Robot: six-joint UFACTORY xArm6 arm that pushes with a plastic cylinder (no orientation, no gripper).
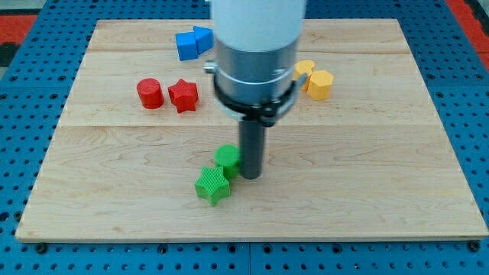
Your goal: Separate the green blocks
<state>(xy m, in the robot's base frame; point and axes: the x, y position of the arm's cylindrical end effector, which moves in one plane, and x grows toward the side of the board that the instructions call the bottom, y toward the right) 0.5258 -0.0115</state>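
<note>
Up top on the worktop [382, 191] there's two blue blocks [192, 43] touching each other. Below those, a red cylinder [150, 93] sits just beside a red star [183, 95]. Over on the view's right, two yellow blocks [315, 79] are bunched together.

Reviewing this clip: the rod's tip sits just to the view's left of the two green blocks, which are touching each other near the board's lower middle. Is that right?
Not quite. In the camera view my tip sits just to the view's right of the green round block, not the left. The rest holds: that block touches the green star block, both near the lower middle of the wooden board.
</note>
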